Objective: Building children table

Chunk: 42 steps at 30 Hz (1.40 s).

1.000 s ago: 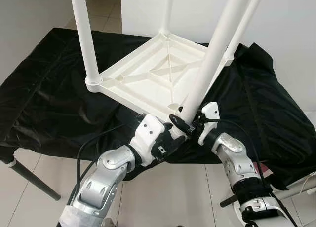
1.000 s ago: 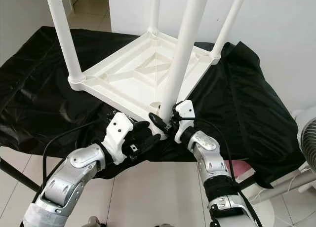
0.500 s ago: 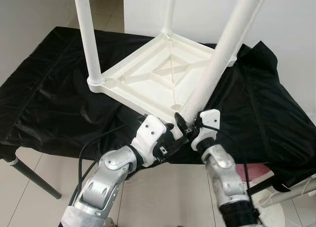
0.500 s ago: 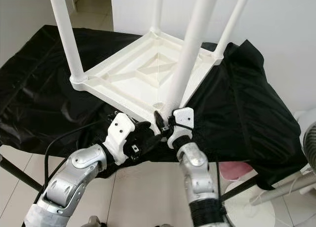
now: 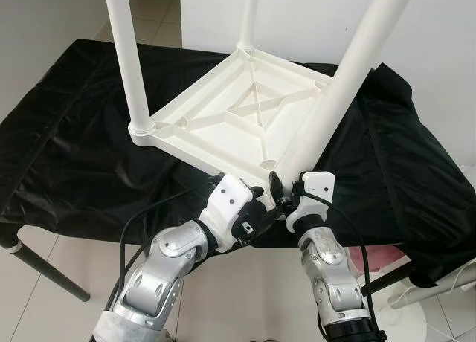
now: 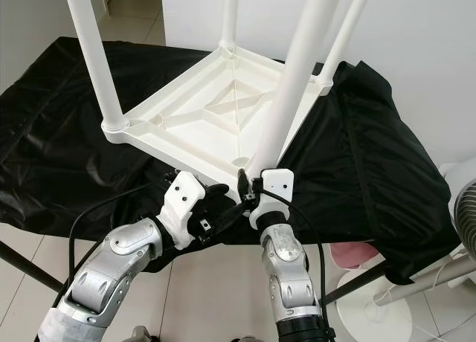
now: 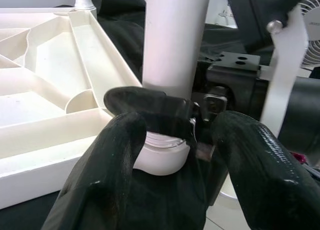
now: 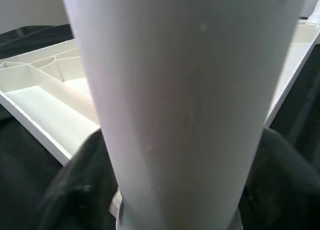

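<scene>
The white children's table top (image 5: 223, 126) lies upside down on a black cloth, with legs standing in its left (image 5: 123, 52), far (image 5: 249, 15) and far right (image 6: 346, 30) corners. A fourth white leg (image 5: 349, 82) leans over the near corner, its lower end in the round socket (image 7: 82, 100). My right gripper (image 5: 281, 195) is shut on that lower end, and the leg sits between its fingers (image 8: 85, 190). My left gripper (image 7: 172, 140) stands open right below, its fingers (image 7: 115, 165) either side of the leg's ringed end (image 7: 165, 152).
The black cloth (image 5: 67, 149) covers a work table with dark legs (image 5: 44, 271). A white wall stands close behind. A fan (image 6: 465, 215) and a pink object (image 6: 349, 253) are on the tiled floor at the right.
My right forearm has swung inward to stand under its gripper. The held leg has shifted slightly at the near corner. The left arm has hardly moved.
</scene>
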### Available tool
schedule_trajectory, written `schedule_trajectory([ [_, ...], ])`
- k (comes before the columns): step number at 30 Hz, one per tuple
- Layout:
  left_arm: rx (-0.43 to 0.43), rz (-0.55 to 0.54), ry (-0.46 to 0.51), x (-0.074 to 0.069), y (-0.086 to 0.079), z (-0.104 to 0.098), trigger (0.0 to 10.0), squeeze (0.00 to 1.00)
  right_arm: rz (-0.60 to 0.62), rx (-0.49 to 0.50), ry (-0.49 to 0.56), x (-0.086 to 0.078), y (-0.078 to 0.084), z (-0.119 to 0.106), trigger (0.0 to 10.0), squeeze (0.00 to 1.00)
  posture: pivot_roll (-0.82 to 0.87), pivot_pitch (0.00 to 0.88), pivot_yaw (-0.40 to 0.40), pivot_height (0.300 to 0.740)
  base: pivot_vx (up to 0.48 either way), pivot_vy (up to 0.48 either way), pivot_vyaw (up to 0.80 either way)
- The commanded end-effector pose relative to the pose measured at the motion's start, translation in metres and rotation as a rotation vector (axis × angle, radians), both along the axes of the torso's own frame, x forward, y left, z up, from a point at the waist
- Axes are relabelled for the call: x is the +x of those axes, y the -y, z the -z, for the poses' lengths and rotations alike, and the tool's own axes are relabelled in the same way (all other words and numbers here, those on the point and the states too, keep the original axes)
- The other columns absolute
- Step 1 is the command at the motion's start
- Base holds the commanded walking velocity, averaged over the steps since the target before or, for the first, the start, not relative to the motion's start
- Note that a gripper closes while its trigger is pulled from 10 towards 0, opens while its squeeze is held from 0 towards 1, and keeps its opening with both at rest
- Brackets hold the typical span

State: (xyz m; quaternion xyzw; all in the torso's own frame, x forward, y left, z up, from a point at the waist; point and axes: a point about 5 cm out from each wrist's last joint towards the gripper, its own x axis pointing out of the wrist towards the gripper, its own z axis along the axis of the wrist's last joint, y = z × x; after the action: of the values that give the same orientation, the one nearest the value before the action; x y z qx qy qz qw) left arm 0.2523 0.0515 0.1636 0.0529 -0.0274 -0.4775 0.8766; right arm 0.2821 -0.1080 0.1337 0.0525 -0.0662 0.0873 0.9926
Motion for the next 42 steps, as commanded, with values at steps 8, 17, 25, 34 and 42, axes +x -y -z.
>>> schedule_trajectory([
  [8,0.001,-0.042,-0.007,0.000,-0.001,0.002,10.0,0.00,-0.054,-0.001,0.027,-0.002,0.008,-0.005,10.0,1.00,-0.01,0.102,-0.076,0.740,0.000,0.000,0.00],
  [17,0.003,-0.036,0.006,0.005,-0.001,-0.002,10.0,0.00,-0.427,-0.107,0.078,0.008,0.020,-0.014,10.0,0.00,-0.02,0.093,-0.059,0.740,0.000,0.000,0.00],
  [25,0.010,-0.013,0.013,0.006,0.002,-0.003,10.0,0.00,-0.603,-0.215,0.077,0.030,0.013,-0.015,10.0,0.00,-0.02,0.081,-0.043,0.740,0.000,0.000,0.00],
  [34,0.011,-0.016,0.019,0.007,0.001,-0.004,10.0,0.00,-0.623,-0.208,0.072,0.039,0.018,-0.015,0.0,0.00,0.00,0.075,-0.047,0.740,0.000,0.000,0.00],
  [42,0.009,-0.010,0.010,0.005,0.003,-0.002,10.0,0.00,-0.556,-0.144,0.088,0.030,0.024,-0.012,0.0,0.00,-0.02,0.083,-0.046,0.740,0.000,0.000,0.00],
])
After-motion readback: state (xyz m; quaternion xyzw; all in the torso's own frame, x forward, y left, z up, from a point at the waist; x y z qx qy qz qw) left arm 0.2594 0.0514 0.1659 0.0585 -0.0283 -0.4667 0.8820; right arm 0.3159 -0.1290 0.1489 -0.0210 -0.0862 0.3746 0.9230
